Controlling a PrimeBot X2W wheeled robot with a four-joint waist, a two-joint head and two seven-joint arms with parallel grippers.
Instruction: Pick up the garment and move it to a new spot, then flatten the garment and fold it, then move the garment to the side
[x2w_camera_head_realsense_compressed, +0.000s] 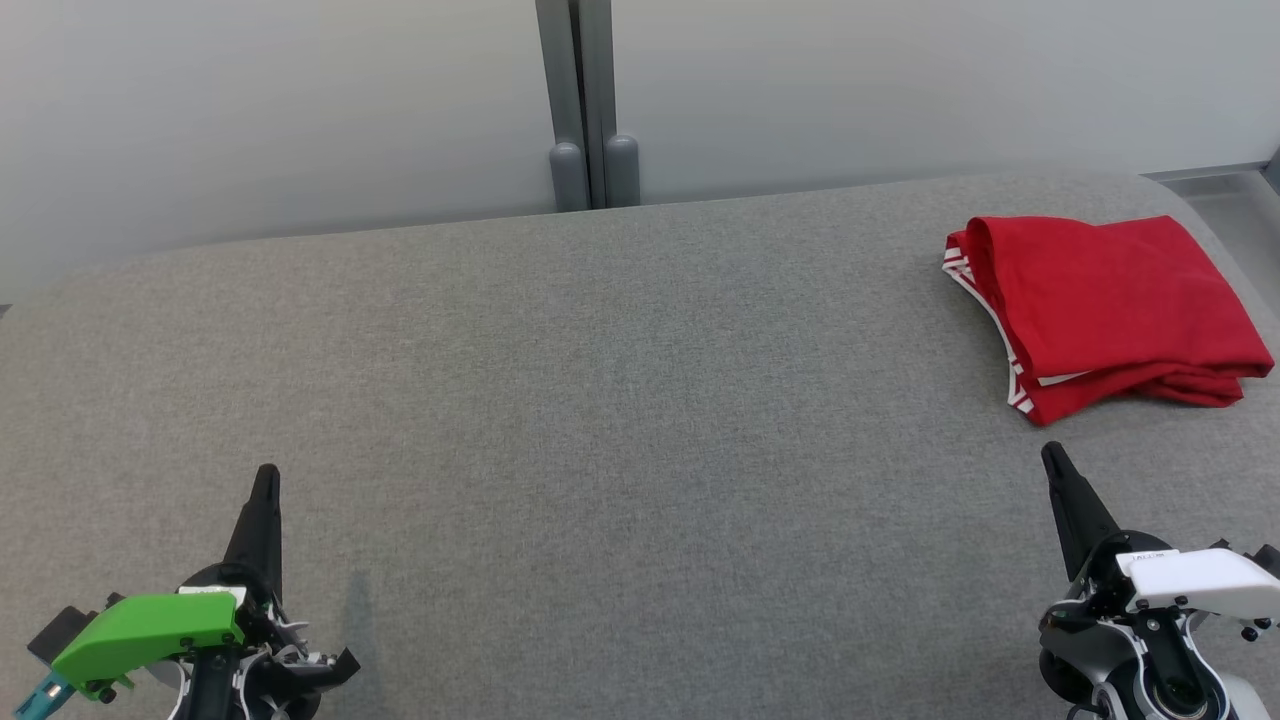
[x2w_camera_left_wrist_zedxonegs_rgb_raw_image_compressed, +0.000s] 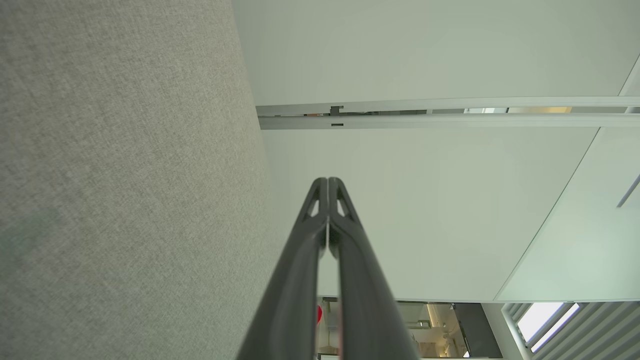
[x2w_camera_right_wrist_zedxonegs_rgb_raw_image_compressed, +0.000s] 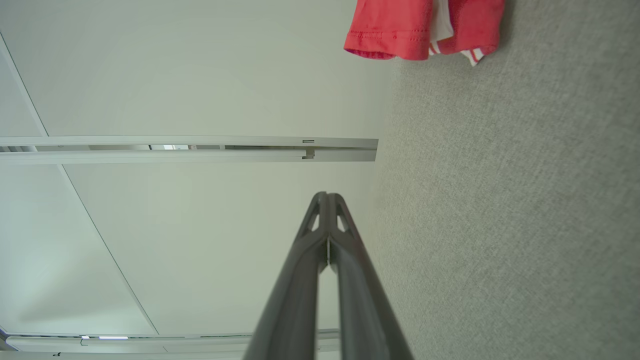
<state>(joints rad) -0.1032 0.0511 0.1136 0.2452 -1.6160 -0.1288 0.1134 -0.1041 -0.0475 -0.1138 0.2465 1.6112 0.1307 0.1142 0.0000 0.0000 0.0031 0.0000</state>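
The left gripper (x2w_camera_head_realsense_compressed: 266, 478) and right gripper (x2w_camera_head_realsense_compressed: 1052, 458) are both clenched, empty, at the grey cushion's (x2w_camera_head_realsense_compressed: 600, 400) near edge. The folded red shirt (x2w_camera_head_realsense_compressed: 1110, 300) lies far right, just beyond the right gripper. The right wrist view adds its stitched hem (x2w_camera_right_wrist_zedxonegs_rgb_raw_image_compressed: 385, 37); the left, a pale wall (x2w_camera_left_wrist_zedxonegs_rgb_raw_image_compressed: 425, 225).
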